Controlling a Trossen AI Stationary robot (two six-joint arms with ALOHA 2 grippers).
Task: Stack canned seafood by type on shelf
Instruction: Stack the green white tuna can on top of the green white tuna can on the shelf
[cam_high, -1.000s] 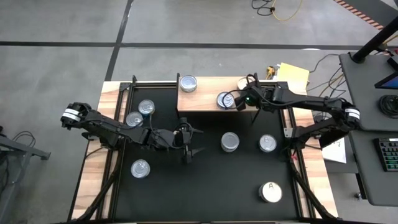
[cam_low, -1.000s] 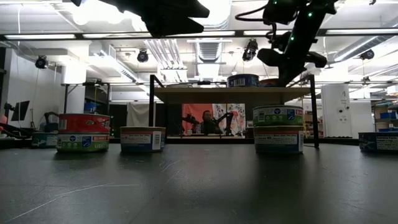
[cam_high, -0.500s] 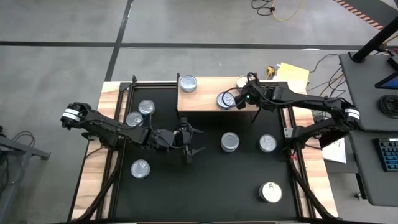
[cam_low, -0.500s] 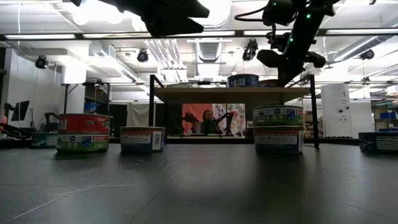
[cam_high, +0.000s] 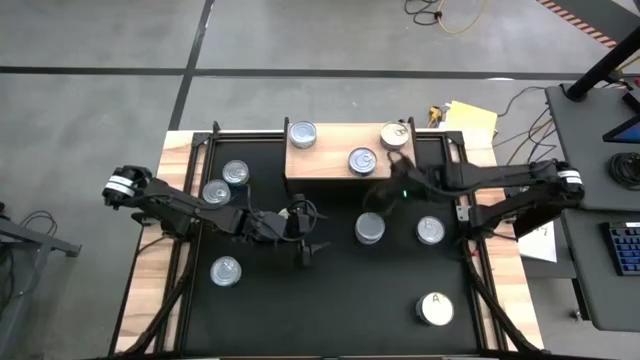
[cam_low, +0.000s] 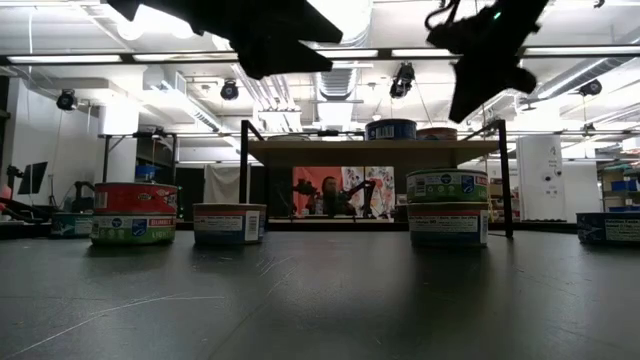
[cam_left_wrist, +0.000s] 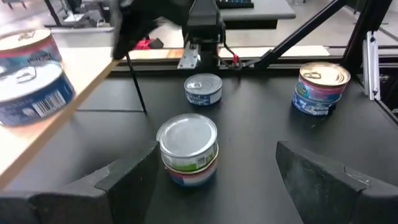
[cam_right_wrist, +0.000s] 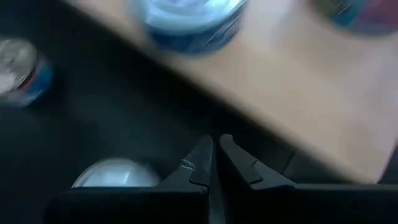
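Canned seafood is split between the shelf (cam_high: 330, 168) and the black tabletop (cam_high: 330, 290): three tins sit on the board, a blue one (cam_high: 302, 134) at its far left, a second blue one (cam_high: 363, 160) near the front edge, and a gold-topped one (cam_high: 397, 136) at the far right. My right gripper (cam_high: 378, 195) hangs just off the shelf's front edge, fingers pinched together on nothing. My left gripper (cam_high: 308, 232) waits over the table with its fingers spread wide and empty.

Next I judge the two-high stack (cam_high: 370, 228) is nearest, right below my right gripper. To do this well I should part those fingers before descending, straddle only the top tin, and lift straight up so the lower one stays put. On the shelf I should set it squarely on a matching label, clear of the front edge.
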